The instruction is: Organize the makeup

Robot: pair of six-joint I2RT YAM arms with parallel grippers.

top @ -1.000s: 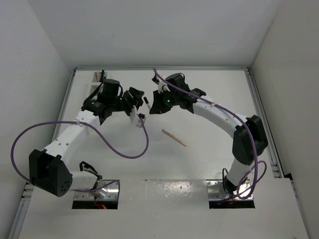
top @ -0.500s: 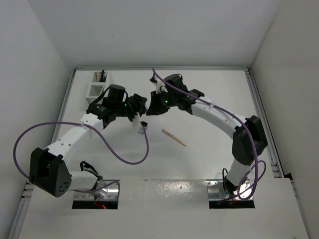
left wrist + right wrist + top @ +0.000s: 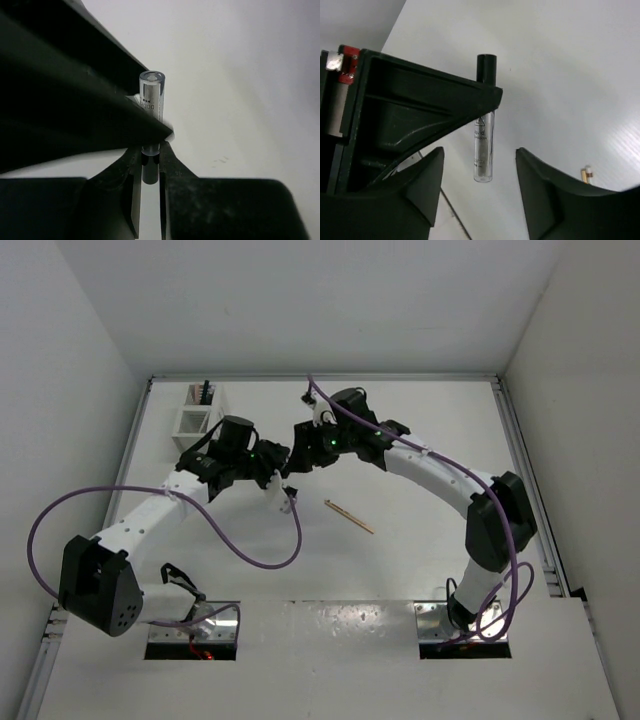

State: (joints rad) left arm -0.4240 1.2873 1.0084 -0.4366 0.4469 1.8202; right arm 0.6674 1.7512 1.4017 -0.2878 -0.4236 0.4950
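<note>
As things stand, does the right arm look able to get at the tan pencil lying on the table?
Probably yes. The tan pencil lies beside another thin stick on the table, just nearer than the right gripper, whose jaws stand open, gripping nothing. Only the clear tube in the left gripper is close.

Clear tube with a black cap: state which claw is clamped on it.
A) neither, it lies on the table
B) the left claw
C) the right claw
B: the left claw pinches the clear tube with a black cap; the right claw stands open around it.
</note>
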